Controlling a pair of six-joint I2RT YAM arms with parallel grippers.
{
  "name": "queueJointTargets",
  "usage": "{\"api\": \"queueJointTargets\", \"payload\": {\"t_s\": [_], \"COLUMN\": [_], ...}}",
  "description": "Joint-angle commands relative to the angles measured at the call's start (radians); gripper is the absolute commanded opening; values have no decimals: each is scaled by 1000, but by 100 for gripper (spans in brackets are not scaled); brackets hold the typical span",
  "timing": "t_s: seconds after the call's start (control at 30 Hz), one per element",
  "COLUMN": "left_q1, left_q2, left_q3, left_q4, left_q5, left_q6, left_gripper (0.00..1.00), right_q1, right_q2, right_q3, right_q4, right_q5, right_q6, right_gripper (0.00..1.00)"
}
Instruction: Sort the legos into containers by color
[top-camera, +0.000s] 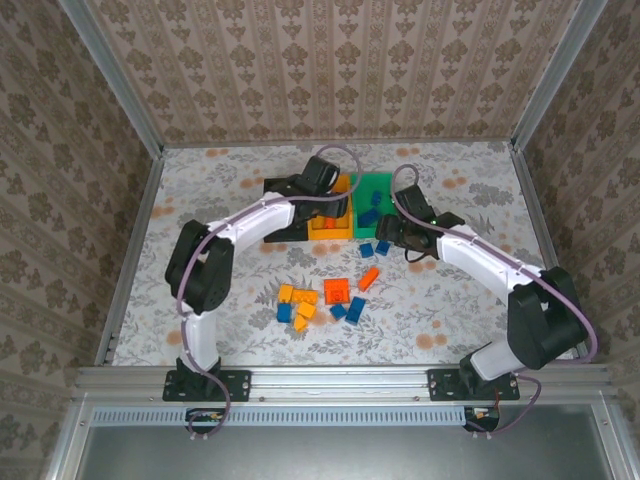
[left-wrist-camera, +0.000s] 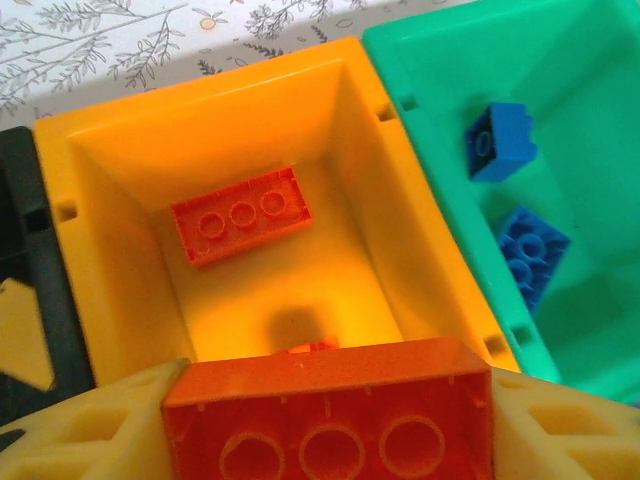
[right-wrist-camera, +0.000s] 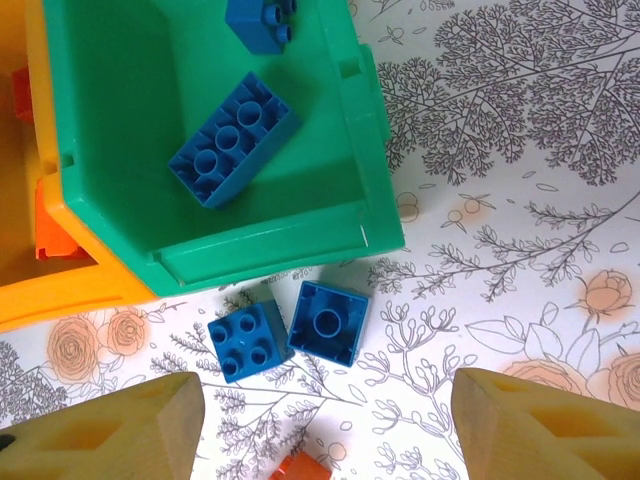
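Red brick (left-wrist-camera: 240, 215) in yellow bin (left-wrist-camera: 200, 100); second red brick (left-wrist-camera: 330, 420) held above; blue bricks (left-wrist-camera: 500, 140) in green bin (left-wrist-camera: 440, 60)

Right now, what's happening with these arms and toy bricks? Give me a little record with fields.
Left gripper: shut on a held red-orange brick, above the yellow-orange bin
Yellow-orange bin holds: another red-orange brick, lying studs down
Right gripper: open, above two loose blue bricks on the table by the green bin
Green bin holds: two sorted blue bricks
Unsorted: mixed bricks spread on the table between the arms
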Motion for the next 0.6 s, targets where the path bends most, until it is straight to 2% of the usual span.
{"api": "queueJointTargets", "payload": {"t_s": [0.0,0.23,0.4,0.47,0.57], "left_q1": [4,-6,-20,-26,-41], "left_q2": [35,25,-81,-151,-267], "left_q3": [72,102,49,-18,-159], "left_q4": [-24,-16,18,57,117], "left_q5": [21,60,80,92,90], "left_q6": [22,-4,-24,-42,-70], "left_gripper": [59,86,95,100,100], "right_q1": [-4,-4,9,28,53], "right_q2": [-50,-74,-70,-62,-34], "right_q3": [-29,-65,-79,-86,-97], "right_q4": [-11,-18,-16,-12,3], "right_q5": [-19,-64,-107,-111,-107], "right_q6": [16,19,38,42,42], "right_gripper": [68,69,69,69,69]}}
